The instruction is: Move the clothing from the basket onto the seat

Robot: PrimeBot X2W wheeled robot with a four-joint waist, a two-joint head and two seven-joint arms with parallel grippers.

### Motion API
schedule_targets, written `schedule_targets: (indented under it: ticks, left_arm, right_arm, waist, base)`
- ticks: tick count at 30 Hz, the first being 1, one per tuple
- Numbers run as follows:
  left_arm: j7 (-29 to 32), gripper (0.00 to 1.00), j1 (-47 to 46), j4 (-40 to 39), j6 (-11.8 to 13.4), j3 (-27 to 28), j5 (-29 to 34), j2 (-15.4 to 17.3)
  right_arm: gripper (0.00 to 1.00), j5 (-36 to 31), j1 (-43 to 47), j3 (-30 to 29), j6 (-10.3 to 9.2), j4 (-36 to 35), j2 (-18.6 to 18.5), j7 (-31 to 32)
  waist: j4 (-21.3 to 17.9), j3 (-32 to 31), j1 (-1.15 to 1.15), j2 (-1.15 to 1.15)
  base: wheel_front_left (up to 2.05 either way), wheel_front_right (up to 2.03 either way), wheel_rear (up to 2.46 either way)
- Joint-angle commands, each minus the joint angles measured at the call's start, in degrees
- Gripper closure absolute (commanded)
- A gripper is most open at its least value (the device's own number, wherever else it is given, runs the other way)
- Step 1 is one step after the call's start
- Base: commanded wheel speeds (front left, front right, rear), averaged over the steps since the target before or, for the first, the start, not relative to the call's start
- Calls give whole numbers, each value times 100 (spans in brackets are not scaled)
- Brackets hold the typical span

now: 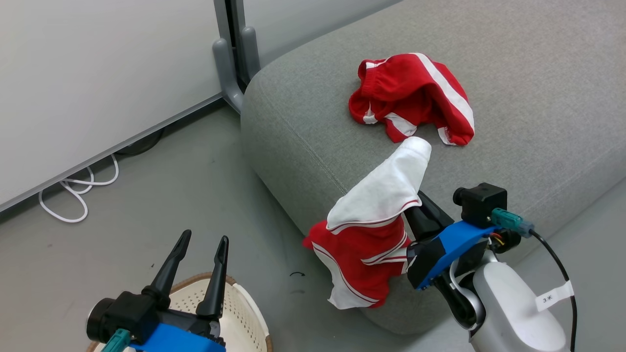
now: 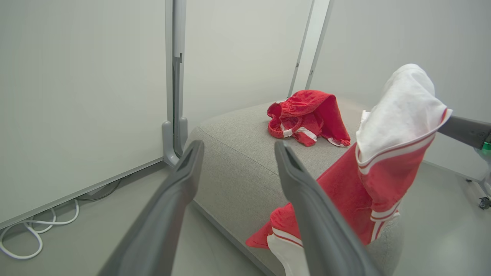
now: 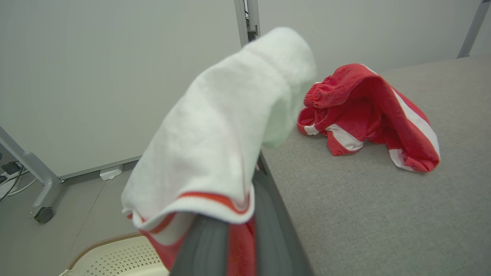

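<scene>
Head view: a small white tag [image 1: 552, 296] is being carried on the pale right forearm [image 1: 513, 318]. Its dark marks are being read as a "3" followed by a character too small to be made out. The tips of the right end effector [image 3: 245, 230] are being hidden under the white and red garment [image 1: 376, 215]. In the right wrist view red cloth is being pinched between its two dark fingers [image 3: 207, 245], so it is being taken as clamped on that garment. The garment is being held up at the near corner of the grey seat [image 1: 538, 98], with its red lower part hanging down past the seat's edge; whether any of it is resting on the cushion cannot be told. The red garment with white stripes [image 1: 415, 95] is being left crumpled on top of the seat, well apart from both end effectors. The left end effector [image 1: 205, 235] is being held with its two fingers apart and nothing between them, above the basket [image 1: 247, 318]. The basket is being cut off by the bottom edge and partly covered by that end effector, so its inside is hard to make out. Two garments, one basket, one seat and two end effectors are being counted. One white cable [image 1: 78, 195] is being seen looped on the floor [image 1: 195, 186] beside the wall panels.
</scene>
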Motion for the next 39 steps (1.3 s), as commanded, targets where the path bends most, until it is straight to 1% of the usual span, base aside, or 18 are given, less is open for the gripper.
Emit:
schedule_targets:
  ticks: [1, 9, 13, 19, 26, 29, 34, 39]
  left_arm:
    - [-24, 0, -61, 0, -6, -7, -7, 44]
    - [-25, 0, -132, -31, -8, -82, -50, 107]
    - [-25, 0, -164, -139, -8, -74, -37, 147]
    - [-25, 0, -346, -376, -9, -71, 47, 299]
    - [-25, 0, -621, -663, -9, -19, 170, 585]
    - [-25, 0, -725, -750, -8, -39, 188, 704]
    - [-24, 0, -958, -931, -8, -57, 220, 882]
    - [-24, 0, -1159, -1157, -8, -96, 238, 1045]
  right_arm:
    - [100, -60, 92, -53, 3, -88, 25, 29]
    - [100, -114, 76, -375, 3, -515, 113, 214]
    - [100, -153, -223, -619, 3, -701, 133, 283]
    - [100, -265, -933, -1230, 3, -926, -27, 437]
    - [100, 94, -2347, -1877, 2, -946, -479, 906]
    - [100, -142, -2928, -2205, 3, -887, -802, 1008]
    - [100, -488, -3733, -2881, 3, -798, -1233, 1013]
    - [100, -777, -4203, -3537, 3, -568, -1538, 856]
  waist:
    - [3, 6, 0, 0]
    - [108, 143, 0, 0]
    - [160, 324, 0, 0]
    - [322, 823, 0, 0]
    - [391, 1629, 0, 0]
    - [411, 1888, 0, 0]
    - [467, 2360, 0, 0]
    - [530, 2745, 0, 0]
  base:
    - [0, 0, 0]
    - [0, 0, 0]
    - [0, 0, 0]
    - [0, 0, 0]
    - [0, 0, 0]
    - [0, 0, 0]
    - [0, 0, 0]
    - [0, 0, 0]
